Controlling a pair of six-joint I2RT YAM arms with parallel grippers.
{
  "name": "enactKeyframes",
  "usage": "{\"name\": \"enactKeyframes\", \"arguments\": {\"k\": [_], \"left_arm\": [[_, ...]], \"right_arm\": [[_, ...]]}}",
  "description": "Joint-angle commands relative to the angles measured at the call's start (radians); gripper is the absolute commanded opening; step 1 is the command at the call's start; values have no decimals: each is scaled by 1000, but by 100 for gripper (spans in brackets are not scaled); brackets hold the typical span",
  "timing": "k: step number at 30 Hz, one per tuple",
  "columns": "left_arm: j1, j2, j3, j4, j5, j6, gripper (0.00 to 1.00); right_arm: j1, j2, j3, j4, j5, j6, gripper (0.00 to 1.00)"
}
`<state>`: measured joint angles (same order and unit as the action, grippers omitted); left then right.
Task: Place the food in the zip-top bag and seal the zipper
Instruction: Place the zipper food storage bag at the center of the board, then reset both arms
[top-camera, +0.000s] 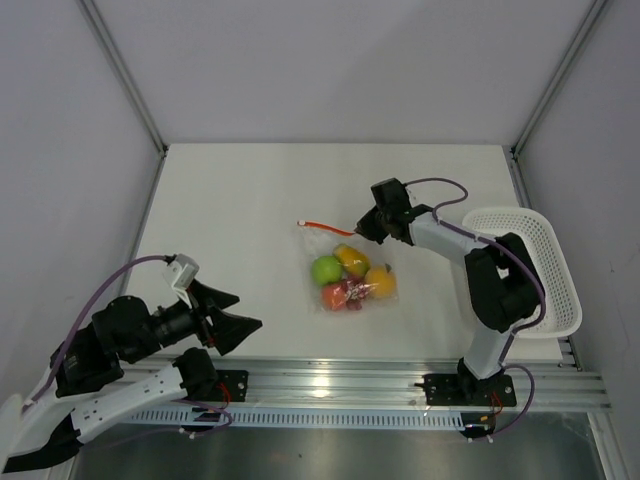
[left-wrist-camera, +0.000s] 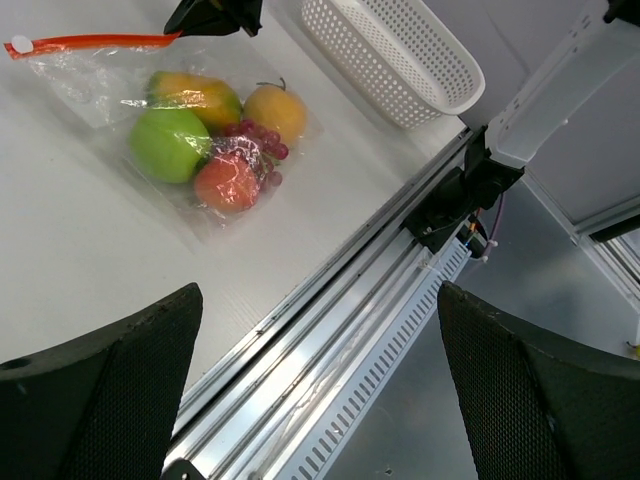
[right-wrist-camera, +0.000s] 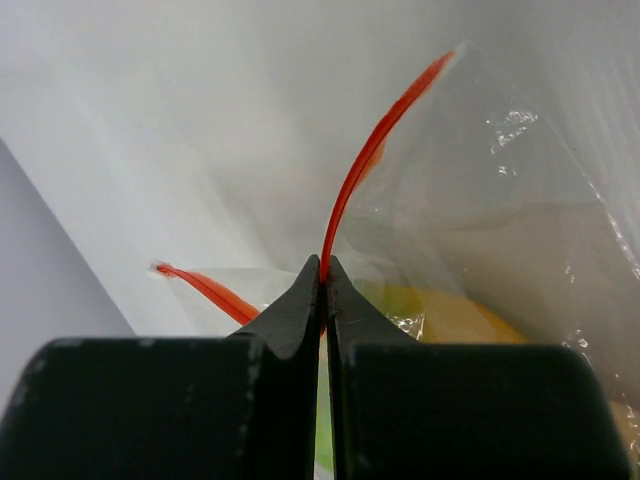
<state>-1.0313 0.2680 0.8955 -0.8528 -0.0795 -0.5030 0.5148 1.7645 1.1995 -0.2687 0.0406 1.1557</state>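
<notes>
The right gripper (right-wrist-camera: 323, 262), low centre in its wrist view, is pinched tight on the zipper (right-wrist-camera: 362, 170), whose orange strip rises from the tips toward the upper right. In the top view the bag (top-camera: 350, 300) lies mid-frame with the food (top-camera: 327, 270) inside. The strip runs left from the grip to a white tab (left-wrist-camera: 18, 44). I cannot tell how much of it is pressed closed. The step looks like sealing: slide along the strip toward the tab with a firm pinch, low and straight, so the bag neither lifts nor bunches. The left gripper (top-camera: 236, 322), lower left, gapes wide and empty and could pin the bag.
</notes>
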Motion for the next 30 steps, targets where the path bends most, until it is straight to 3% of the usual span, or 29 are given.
{"name": "enactKeyframes", "arguments": {"k": [1, 9, 15, 16, 23, 24, 30], "left_arm": [[-1, -27, -21, -3, 3, -49, 100], [-1, -78, -64, -9, 6, -80, 99], [-1, -82, -67, -11, 10, -85, 99], [-1, -82, -67, -11, 11, -86, 99], [-1, -82, -78, -3, 3, -94, 100], [-1, -84, -89, 1, 4, -95, 99], [-1, -69, -150, 69, 29, -106, 99]], "right_arm": [[-1, 53, 41, 32, -4, 7, 0], [-2, 170, 28, 98, -27, -33, 2], [-4, 194, 31, 135, -62, -80, 35], [-4, 185, 38, 138, -65, -97, 48], [19, 75, 112, 63, -10, -204, 86], [28, 55, 117, 48, -8, -218, 99], [82, -147, 106, -15, 42, -384, 99]]}}
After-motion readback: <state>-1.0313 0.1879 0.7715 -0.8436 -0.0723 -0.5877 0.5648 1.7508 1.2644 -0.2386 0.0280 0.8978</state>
